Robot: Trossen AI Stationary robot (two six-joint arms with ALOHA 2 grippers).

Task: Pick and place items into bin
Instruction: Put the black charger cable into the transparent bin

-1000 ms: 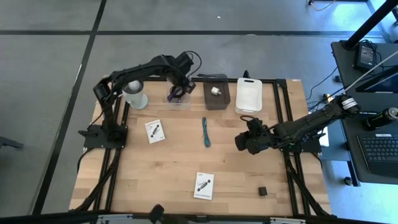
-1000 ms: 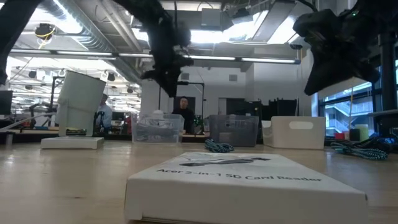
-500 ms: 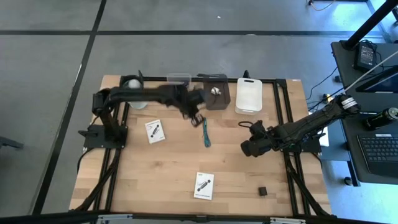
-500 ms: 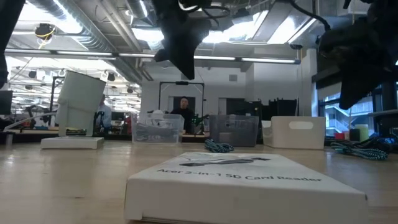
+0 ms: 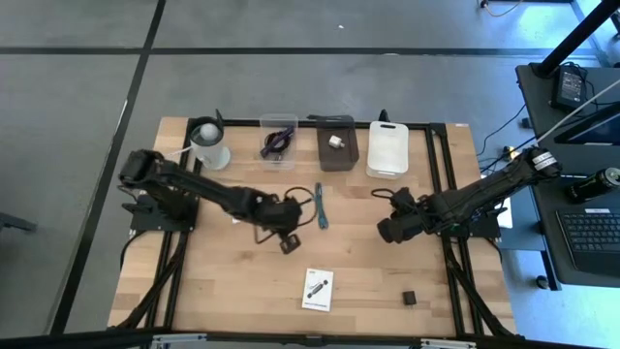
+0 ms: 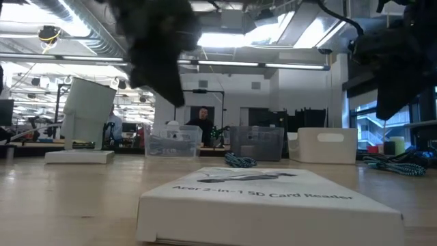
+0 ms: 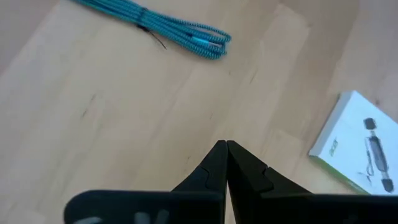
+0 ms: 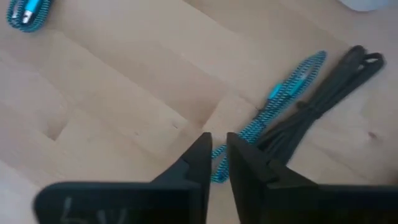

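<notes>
Left gripper (image 5: 288,242), fingers pressed together and empty, hangs over bare table (image 5: 223,281) just near-left of the teal cable (image 5: 320,206). Right gripper (image 5: 386,230), slightly parted, holds nothing. Bins (image 5: 338,145) line the far edge.

A robotics lab: wooden table (image 5: 242,281) on grey floor, exposed ceiling ducts (image 6: 89,31), laptop desk (image 5: 581,208) alongside.

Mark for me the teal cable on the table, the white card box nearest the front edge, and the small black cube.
teal cable (image 5: 320,206): high view, middle of its length.
white card box (image 5: 317,289): high view, centre of its printed top face.
small black cube (image 5: 410,298): high view, its top face.
</notes>
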